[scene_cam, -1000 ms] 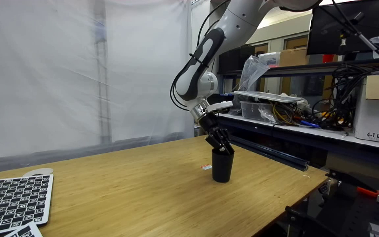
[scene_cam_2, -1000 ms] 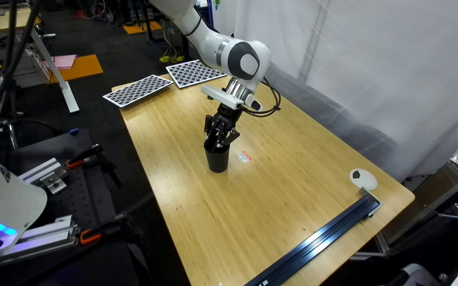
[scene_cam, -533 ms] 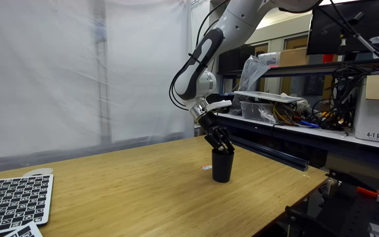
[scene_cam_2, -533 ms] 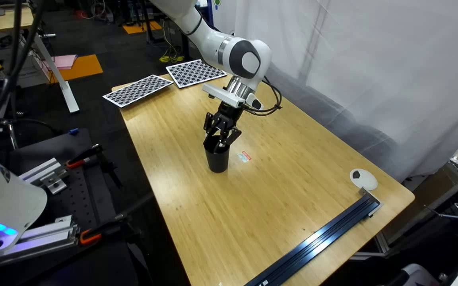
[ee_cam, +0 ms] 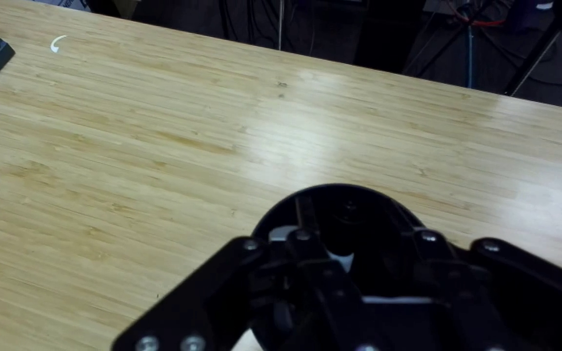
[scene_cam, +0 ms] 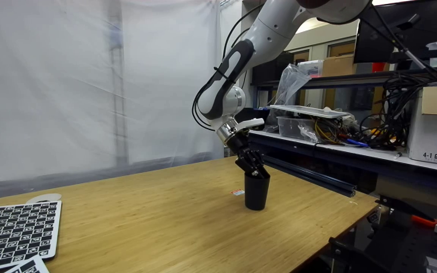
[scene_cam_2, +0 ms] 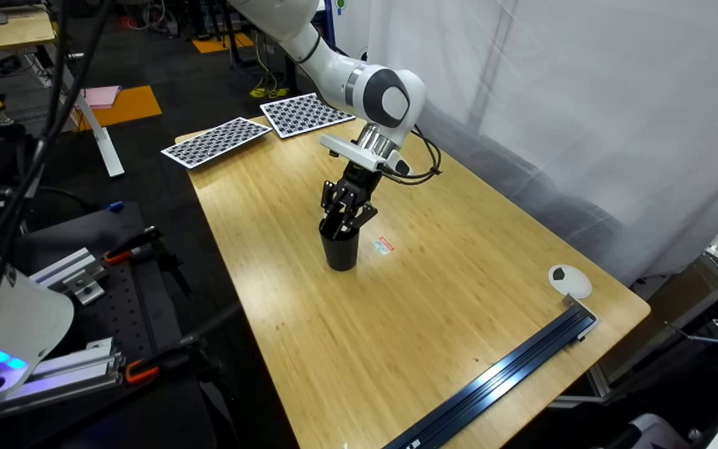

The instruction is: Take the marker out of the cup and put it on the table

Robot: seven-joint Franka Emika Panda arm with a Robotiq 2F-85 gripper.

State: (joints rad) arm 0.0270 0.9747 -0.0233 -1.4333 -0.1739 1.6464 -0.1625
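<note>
The black cup stands upright on the wood-grain table; the cup and table show in both exterior views. My gripper points down at a tilt, its fingertips at and inside the cup's mouth. In the wrist view the gripper is open, with its two fingers apart inside the cup. A pale patch shows between them; I cannot tell whether it is part of the marker. The marker is not clearly visible; the cup's inside is very dark.
A dark metal rail lies along a table edge. Two checkered boards lie at another end. A small red-and-white sticker is beside the cup. A white disc lies near a corner.
My gripper rose slightly by half a second ago and now sits lower in the cup's mouth again. The arm's upper links shifted a little. The cup has not moved.
</note>
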